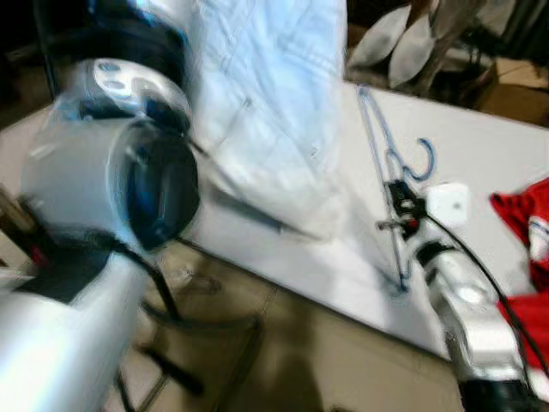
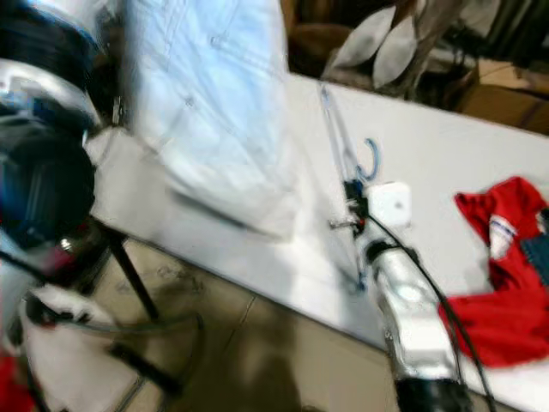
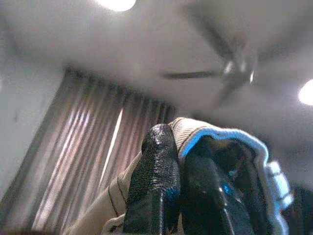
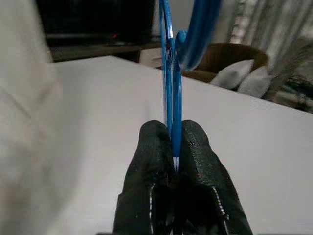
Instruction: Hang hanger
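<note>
At the left of the head views the left arm (image 1: 103, 197) is rising large and blurred, and its gripper (image 3: 173, 196) is lifted high; in its wrist view the ceiling, a fan (image 3: 230, 73) and a curtain (image 3: 93, 161) are standing behind it. The two black fingers (image 3: 154, 181) are pressing together on a fold of pale cloth with a light blue edge. This seems to be the shirt (image 1: 266, 112), which is hanging down in the upper middle of the frame over the white table (image 1: 480, 163). I judge that the arm is holding it up so that the garment is hanging open and free for the hanger.

To the right of the shirt, the blue hanger (image 1: 390, 180) is standing almost upright over the table, with its hook (image 1: 423, 160) curling to the right. The right gripper (image 4: 174, 164) is coming from the lower right and pinching the thin wire; its fingers are closing tightly on it, with no gap showing. Probably it is being held so, ready to go into the shirt.

At the far right a red cloth (image 2: 506, 283) is lying on the table.
</note>
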